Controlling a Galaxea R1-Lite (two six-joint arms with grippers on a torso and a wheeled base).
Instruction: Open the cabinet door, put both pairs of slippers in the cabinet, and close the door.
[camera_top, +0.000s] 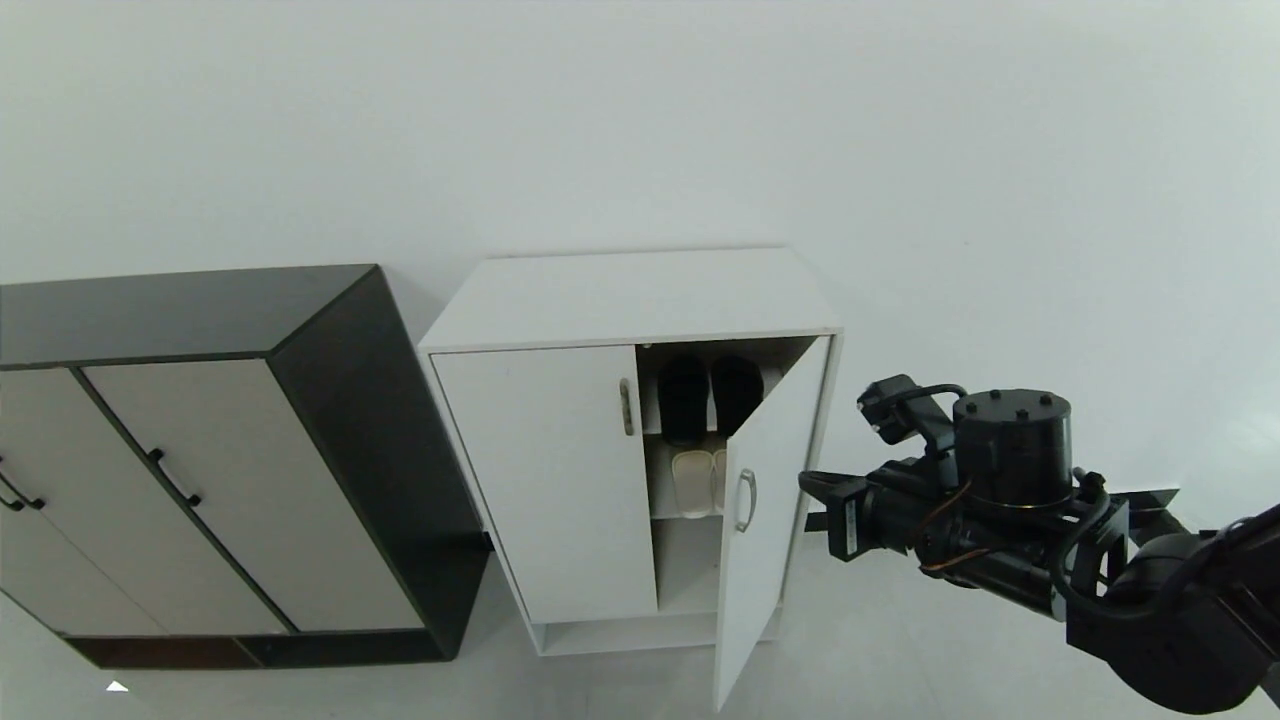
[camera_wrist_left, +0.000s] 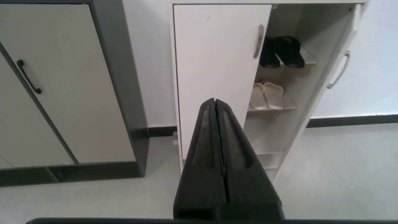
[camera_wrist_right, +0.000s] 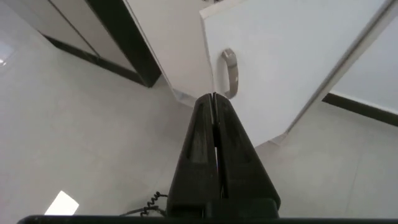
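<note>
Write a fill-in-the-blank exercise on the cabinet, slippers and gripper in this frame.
1. The black slippers lie on the shelf ____ the white slippers.
2. The white cabinet's open door is its ____ one.
3. The right gripper, near the door handle, is ____.
Missing words: above; right; shut.

No text, label, number or sign can be read anywhere

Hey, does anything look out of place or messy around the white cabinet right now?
Only the right door of the white cabinet, which stands partly open while the left door is shut. Inside, the black slippers sit paired on the upper shelf and the white slippers on the shelf below. Nothing looks spilled or damaged.
</note>
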